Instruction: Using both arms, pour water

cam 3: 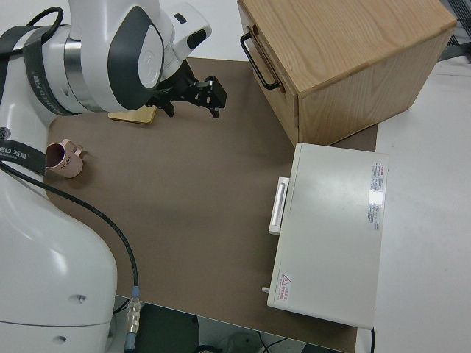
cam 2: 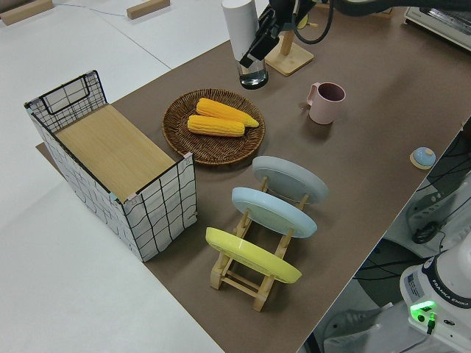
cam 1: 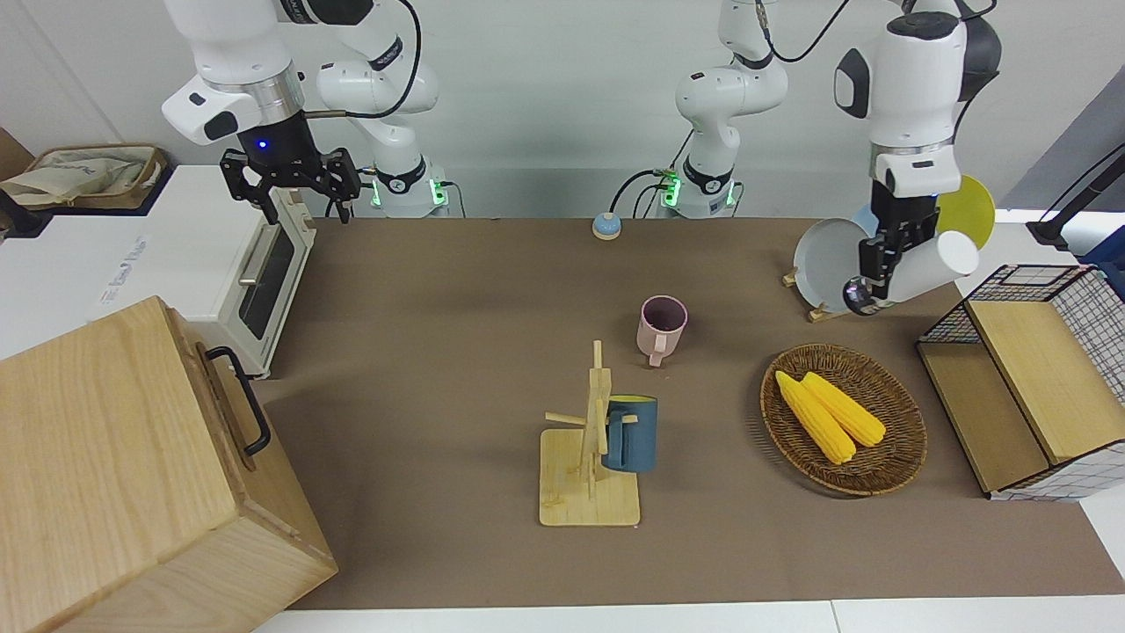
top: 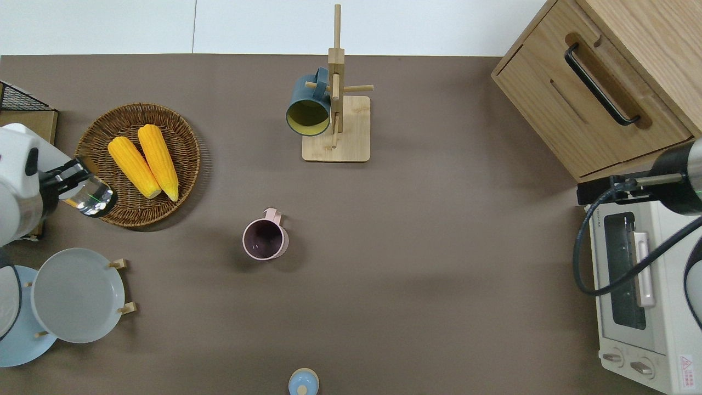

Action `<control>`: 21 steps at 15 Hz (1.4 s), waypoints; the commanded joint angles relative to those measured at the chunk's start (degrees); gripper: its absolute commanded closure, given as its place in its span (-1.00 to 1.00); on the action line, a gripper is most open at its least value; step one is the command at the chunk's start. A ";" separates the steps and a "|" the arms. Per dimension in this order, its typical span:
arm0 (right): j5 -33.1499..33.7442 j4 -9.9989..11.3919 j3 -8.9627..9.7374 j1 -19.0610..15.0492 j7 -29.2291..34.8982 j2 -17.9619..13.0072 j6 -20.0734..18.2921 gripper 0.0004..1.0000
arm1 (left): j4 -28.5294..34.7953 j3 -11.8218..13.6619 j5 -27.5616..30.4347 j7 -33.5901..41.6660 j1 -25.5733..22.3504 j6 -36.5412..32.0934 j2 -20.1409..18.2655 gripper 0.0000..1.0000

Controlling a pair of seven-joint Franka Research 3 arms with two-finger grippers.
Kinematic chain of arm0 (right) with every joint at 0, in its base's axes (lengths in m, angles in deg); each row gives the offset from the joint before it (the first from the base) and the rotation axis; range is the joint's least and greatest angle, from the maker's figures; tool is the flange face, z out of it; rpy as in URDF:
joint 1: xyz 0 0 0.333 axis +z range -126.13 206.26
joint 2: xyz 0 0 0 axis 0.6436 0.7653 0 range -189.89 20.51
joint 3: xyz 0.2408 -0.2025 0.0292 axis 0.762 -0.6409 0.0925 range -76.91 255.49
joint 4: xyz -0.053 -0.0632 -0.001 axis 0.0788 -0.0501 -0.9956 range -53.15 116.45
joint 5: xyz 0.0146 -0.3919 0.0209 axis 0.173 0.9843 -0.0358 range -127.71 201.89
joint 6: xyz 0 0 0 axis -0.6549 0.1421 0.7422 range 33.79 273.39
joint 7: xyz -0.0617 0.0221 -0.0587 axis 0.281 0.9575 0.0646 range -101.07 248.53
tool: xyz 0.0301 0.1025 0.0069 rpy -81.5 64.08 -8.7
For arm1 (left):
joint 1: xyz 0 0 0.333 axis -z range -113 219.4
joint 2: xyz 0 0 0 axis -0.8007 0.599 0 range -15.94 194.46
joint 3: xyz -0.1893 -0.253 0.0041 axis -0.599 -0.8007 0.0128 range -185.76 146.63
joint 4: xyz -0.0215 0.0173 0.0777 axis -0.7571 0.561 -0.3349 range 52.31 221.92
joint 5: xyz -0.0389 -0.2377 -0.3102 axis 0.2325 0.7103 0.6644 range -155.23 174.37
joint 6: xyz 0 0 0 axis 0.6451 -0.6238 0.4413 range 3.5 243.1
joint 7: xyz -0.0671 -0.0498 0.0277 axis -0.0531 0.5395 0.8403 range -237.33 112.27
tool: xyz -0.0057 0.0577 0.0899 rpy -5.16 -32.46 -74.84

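Left end effector (top: 70, 184) closed around a clear bottle with tall white cap (cam 1: 914, 268), held tilted in the air over the rim of the round wicker basket (top: 184, 144). Pink ceramic mug (top: 265, 240) upright on the brown table (top: 439, 247), well apart toward the right arm. Right end effector (cam 1: 286, 180) parked, fingers spread.

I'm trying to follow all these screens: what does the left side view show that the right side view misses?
Only the left side view shows the left tool holding a bottle, the corn in its basket, and the plates. Only the right side view shows the whole oven, the wooden box and the open right tool. Both show the pink mug.
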 commanded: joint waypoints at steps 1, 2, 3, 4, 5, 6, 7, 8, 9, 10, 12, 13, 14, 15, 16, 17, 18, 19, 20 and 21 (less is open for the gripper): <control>-0.18 0.90 0.02 -0.23 -0.91 -0.93 -0.23 -0.98 | -5.27 0.47 -2.90 2.10 -2.16 -0.18 2.23 1.00; -0.18 0.90 0.02 -0.23 -0.82 -1.02 -0.23 -0.98 | -7.10 1.00 -2.99 4.29 -2.34 -0.27 2.85 1.00; -0.18 0.90 0.02 -0.23 -0.91 -0.94 -0.23 -0.98 | -9.12 2.14 -2.64 6.75 -2.34 -0.45 3.73 1.00; -0.18 0.90 0.02 -0.23 -0.91 -0.93 -0.23 -0.98 | -10.45 3.28 -2.55 8.60 -2.25 -0.54 4.43 1.00; -0.18 0.90 0.02 -0.23 -0.91 -1.02 -0.23 -0.98 | -11.59 4.69 -2.46 10.36 -2.34 -0.54 4.70 1.00; -0.18 0.90 0.02 -0.23 -0.91 -0.94 -0.23 -0.98 | -12.13 6.00 -2.20 12.29 -2.25 -0.54 4.87 1.00; -0.18 0.90 0.02 -0.23 -0.82 -0.93 -0.23 -0.98 | -12.13 6.80 -1.94 14.48 -2.25 -0.45 5.05 1.00; -0.18 0.90 0.02 -0.23 -0.91 -0.93 -0.23 -0.98 | -12.22 7.59 -1.33 16.68 -2.34 -0.45 5.49 1.00; -0.18 0.90 0.02 -0.23 -0.82 -0.93 -0.23 -0.98 | -12.39 8.64 -0.45 19.14 -2.34 -0.27 5.67 1.00; -0.18 0.90 0.02 -0.23 -0.82 -0.93 -0.23 -0.98 | -12.48 10.05 0.52 21.51 -2.25 -0.01 6.19 1.00; -0.18 0.90 0.02 -0.23 -0.91 -0.93 -0.23 -0.98 | -12.92 12.07 3.32 26.61 -2.25 0.25 6.63 1.00; -0.18 0.90 0.02 -0.23 -0.82 -0.93 -0.23 -0.98 | -12.92 13.39 5.25 29.51 -2.25 1.21 7.07 1.00; -0.18 0.90 0.11 -0.23 -0.82 -0.93 -0.23 -0.98 | -12.92 14.62 7.19 31.62 -2.25 3.22 7.16 1.00; -0.18 0.90 0.02 -0.15 -0.91 -0.93 -0.23 -0.98 | -12.75 16.11 9.03 33.91 -2.25 5.51 7.34 1.00; -0.27 0.90 0.02 -0.23 -0.82 -0.93 -0.23 -0.98 | -12.57 17.78 12.62 37.58 -2.17 7.79 8.03 1.00; -0.18 0.90 0.02 -0.23 -0.91 -0.93 -0.23 -0.98 | -12.57 18.49 15.26 40.32 -2.25 8.60 8.39 1.00; -0.18 0.90 0.02 -0.23 -0.82 -0.93 -0.23 -0.98 | -12.48 19.63 18.08 43.39 -2.34 9.91 8.65 1.00; -0.18 0.90 0.02 -0.23 -0.91 -0.93 -0.23 -0.98 | -12.40 20.77 21.06 46.81 -2.25 11.23 8.92 1.00; -0.18 0.90 0.02 -0.23 -0.91 -0.93 -0.23 -0.98 | -12.22 21.39 24.14 50.24 -2.34 12.37 9.35 1.00; -0.18 0.90 0.02 -0.23 -0.91 -0.93 -0.23 -0.98 | -12.22 21.92 27.30 53.76 -2.51 13.52 9.88 1.00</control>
